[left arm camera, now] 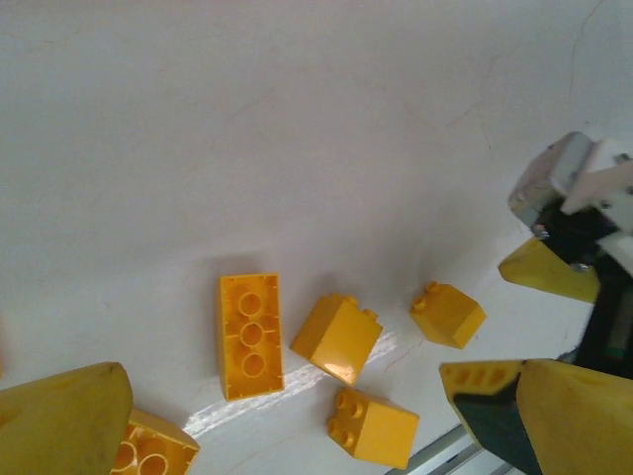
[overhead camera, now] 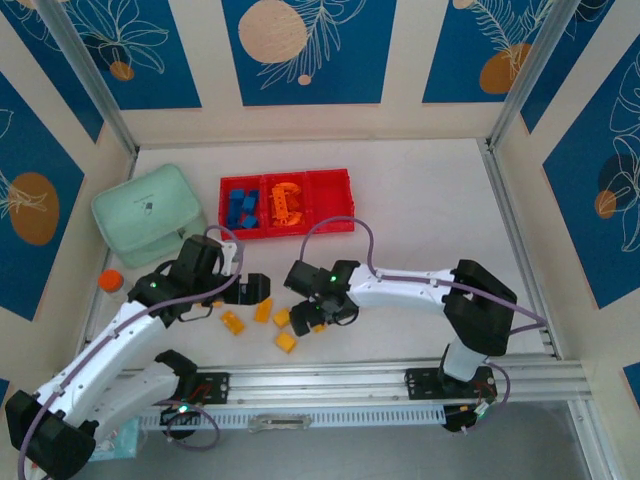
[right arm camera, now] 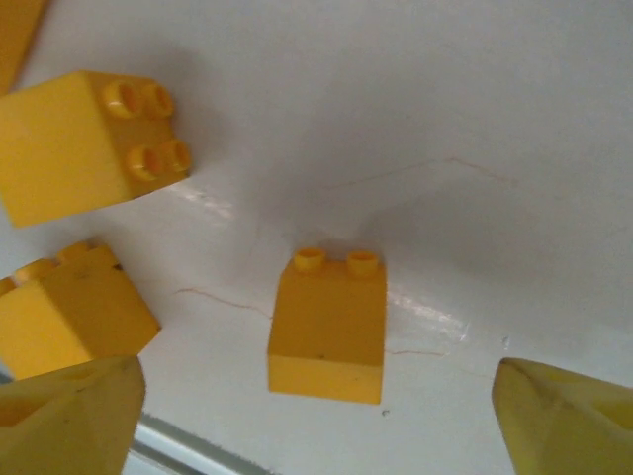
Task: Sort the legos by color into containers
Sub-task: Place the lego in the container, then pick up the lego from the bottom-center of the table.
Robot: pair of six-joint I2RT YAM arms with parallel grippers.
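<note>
A: While both arms hang over the white table (overhead camera: pixel 430 200), we see the left gripper (left arm camera: pixel 307 435) spread wide, holding nothing.
B: Just ahead of it, the long yellow brick (left arm camera: pixel 250 334) lies studs down, its long axis running top to bottom of the frame.
A: The right gripper (right arm camera: pixel 316 426) gapes too, straddling a sloped yellow brick (right arm camera: pixel 328 327) without touching it. Its studs are toward the top of the frame.
B: Upper centre, the red tray (overhead camera: pixel 330 178) holds blue legos (overhead camera: pixel 240 207) left, orange legos (overhead camera: pixel 283 203) middle. There's a mint box (overhead camera: pixel 148 212) beside it and blue leaf-patterned walls (overhead camera: pixel 310 50) around us.
</note>
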